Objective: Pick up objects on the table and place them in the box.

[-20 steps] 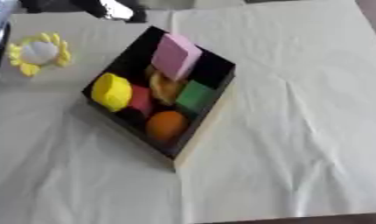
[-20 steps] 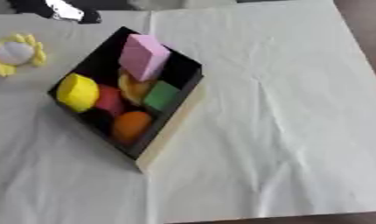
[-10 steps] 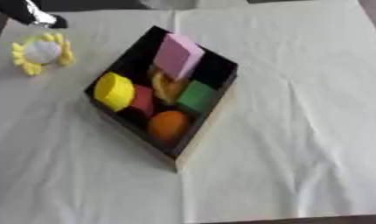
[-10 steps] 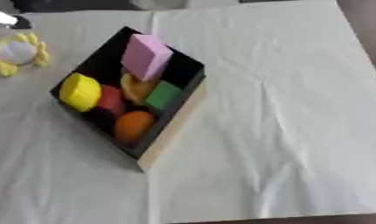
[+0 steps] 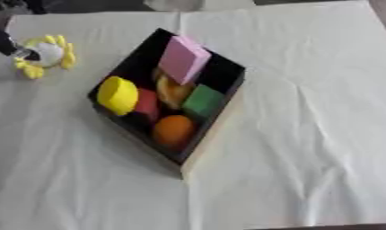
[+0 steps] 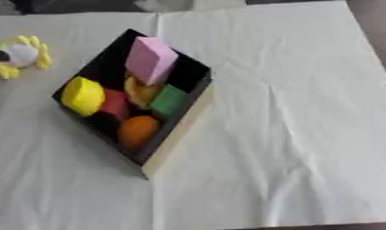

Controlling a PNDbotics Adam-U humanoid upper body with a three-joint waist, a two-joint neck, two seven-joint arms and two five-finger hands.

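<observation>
A black box [image 5: 215, 131] with a tan outer wall sits askew on the pale cloth, left of centre. Inside lie a pink block [image 5: 184, 59] leaning on the far wall, a yellow rounded piece [image 5: 117, 94], a red piece [image 5: 146, 102], a green block [image 5: 202, 101], an orange ball [image 5: 174, 129] and a yellow-orange piece under the pink block. A yellow flower-shaped toy [image 5: 48, 55] with a white centre lies on the cloth to the box's left. My left hand [image 5: 6, 42] comes in at the left edge, its dark tip in the air near the toy's left side. Most of the hand is out of frame.
The cream cloth [image 5: 306, 112] covers the table, with open surface to the right of the box and in front of it. A dark table edge shows at the far right corner and along the near edge.
My left hand has travelled from the far edge above the box, leftward and down, toward the flower toy's side. The box, its contents and the toy have stayed put.
</observation>
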